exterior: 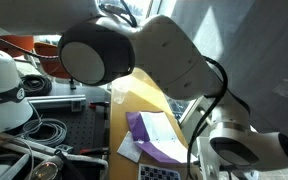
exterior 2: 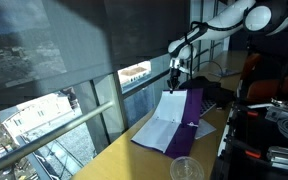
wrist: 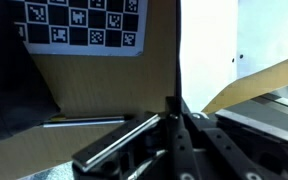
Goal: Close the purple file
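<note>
The purple file lies open on the yellow tabletop, with one white side raised up to my gripper. One purple cover is lifted at a slant. My gripper is at that cover's top edge. In the wrist view the jaws are shut on a thin dark edge, the cover seen edge-on, with a white sheet to its right. In an exterior view the file shows below my arm, and the gripper is hidden there.
A clear plastic cup stands on the near end of the tabletop. A checkerboard marker sheet and a thin rod lie on the table. Cables and equipment sit beside the table. A window runs along the far side.
</note>
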You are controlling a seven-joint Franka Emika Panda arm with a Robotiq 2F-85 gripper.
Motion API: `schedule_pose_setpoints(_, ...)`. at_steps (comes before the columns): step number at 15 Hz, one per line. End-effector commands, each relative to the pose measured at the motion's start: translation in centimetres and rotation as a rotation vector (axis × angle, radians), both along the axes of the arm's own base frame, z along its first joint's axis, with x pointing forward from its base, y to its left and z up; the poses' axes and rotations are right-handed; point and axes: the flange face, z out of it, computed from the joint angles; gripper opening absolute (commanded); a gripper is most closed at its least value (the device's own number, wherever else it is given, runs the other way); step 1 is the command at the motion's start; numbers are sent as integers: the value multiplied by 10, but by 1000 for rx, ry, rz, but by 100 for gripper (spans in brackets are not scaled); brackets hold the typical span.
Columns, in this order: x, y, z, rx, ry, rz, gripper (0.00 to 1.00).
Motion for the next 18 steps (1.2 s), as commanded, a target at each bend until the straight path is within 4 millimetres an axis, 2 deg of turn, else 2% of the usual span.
schedule_pose_setpoints(1, -2, 45, 68, -143, 63, 87, 0)
schedule_pose_setpoints(3, -7, 71, 100, -225, 77, 134, 0)
schedule_pose_setpoints(6, -20, 97, 145, -334, 75, 210, 0)
schedule_pose_setpoints(10, -45, 111, 192, -434, 22, 274, 0)
schedule_pose_setpoints(14, -70, 127, 223, -475, -134, 287, 0)
schedule_pose_setpoints(18, -102, 146, 225, -498, -279, 302, 0)
